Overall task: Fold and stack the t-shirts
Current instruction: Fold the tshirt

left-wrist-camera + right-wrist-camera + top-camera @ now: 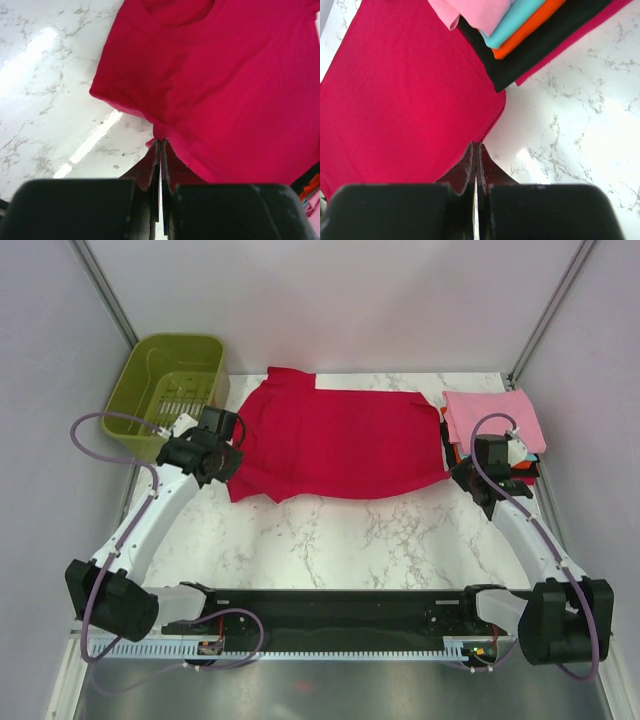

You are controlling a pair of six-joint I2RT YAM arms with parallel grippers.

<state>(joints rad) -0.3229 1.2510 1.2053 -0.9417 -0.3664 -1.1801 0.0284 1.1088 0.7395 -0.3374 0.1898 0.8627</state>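
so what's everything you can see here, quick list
crimson t-shirt: 1, crimson red, spread flat mid-table
folded t-shirts: 5, pink, teal, orange, black, red from the top down, stacked at the far right
basket: 1, olive green, far left corner
table: 1, white marble, under it all
left tool: 1, black, shut on the crimson t-shirt's left edge
right tool: 1, black, shut on its near right corner
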